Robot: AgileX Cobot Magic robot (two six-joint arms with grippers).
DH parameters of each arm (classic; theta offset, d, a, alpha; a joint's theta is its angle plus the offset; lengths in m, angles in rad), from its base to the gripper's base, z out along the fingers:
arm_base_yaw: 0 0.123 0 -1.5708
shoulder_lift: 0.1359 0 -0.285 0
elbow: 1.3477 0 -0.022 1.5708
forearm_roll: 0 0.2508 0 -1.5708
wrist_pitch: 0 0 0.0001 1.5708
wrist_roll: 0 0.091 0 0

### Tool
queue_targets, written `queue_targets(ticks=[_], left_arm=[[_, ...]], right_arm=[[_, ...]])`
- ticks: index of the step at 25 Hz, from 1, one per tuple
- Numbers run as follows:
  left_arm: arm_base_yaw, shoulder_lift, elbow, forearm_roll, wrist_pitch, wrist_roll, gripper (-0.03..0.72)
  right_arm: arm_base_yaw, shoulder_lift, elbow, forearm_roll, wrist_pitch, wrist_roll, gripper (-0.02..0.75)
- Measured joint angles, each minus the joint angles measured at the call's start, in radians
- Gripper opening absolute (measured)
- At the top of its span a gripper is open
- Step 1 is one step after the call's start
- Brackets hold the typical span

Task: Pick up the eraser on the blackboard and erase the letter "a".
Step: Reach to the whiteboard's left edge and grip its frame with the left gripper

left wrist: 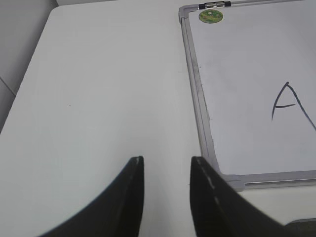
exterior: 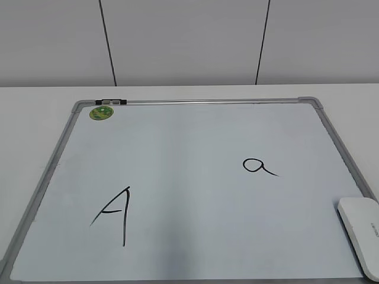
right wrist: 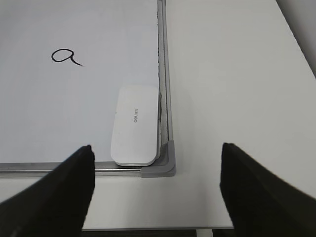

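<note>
The blackboard [exterior: 189, 124] is a white dry-erase board with a grey frame, lying flat on the table. The eraser [exterior: 362, 234] is a white rounded block lying in the board's near right corner; it also shows in the right wrist view [right wrist: 135, 124]. The letter "a" [exterior: 258, 166] is on the board's right half, up-left of the eraser, and shows in the right wrist view [right wrist: 65, 57]. My right gripper [right wrist: 157, 183] is open and empty, above the table edge just short of the board's corner. My left gripper [left wrist: 167, 165] is open and empty, over bare table left of the board [left wrist: 247, 123].
A larger capital "A" [exterior: 116, 214] is on the board's left half, also in the left wrist view [left wrist: 291, 101]. A green round sticker [exterior: 101, 112] sits at the board's far left corner. The white table's near edge [right wrist: 148, 228] runs just below the right gripper.
</note>
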Motion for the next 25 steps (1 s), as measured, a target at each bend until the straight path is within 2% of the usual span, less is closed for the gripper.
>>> queue_targets(ticks=[9,11,16,18,20,25], left_arm=[[0.0,0.0,0.0,0.0,0.0,0.0,0.244],[0.0,0.0,0.0,0.0,0.0,0.0,0.286],[0.0,0.0,-0.013,0.0,-0.016,0.0,0.506],[0.0,0.006,-0.028,0.0,-0.044,0.0,0.566],[0.0,0.019,-0.033,0.008,-0.082,0.0,0.591],[-0.005,0.144,-0.036,0.01,-0.245,0.0,0.603]], right_arm=[[0.0,0.0,0.0,0.0,0.0,0.0,0.587],[0.0,0.0,0.0,0.0,0.0,0.0,0.587],[0.0,0.0,0.0,0.0,0.0,0.0,0.587],[0.0,0.0,0.0,0.0,0.0,0.0,0.587],[0.0,0.0,0.0,0.0,0.0,0.0,0.587],[0.0,0.0,0.0,0.0,0.0,0.0,0.587]])
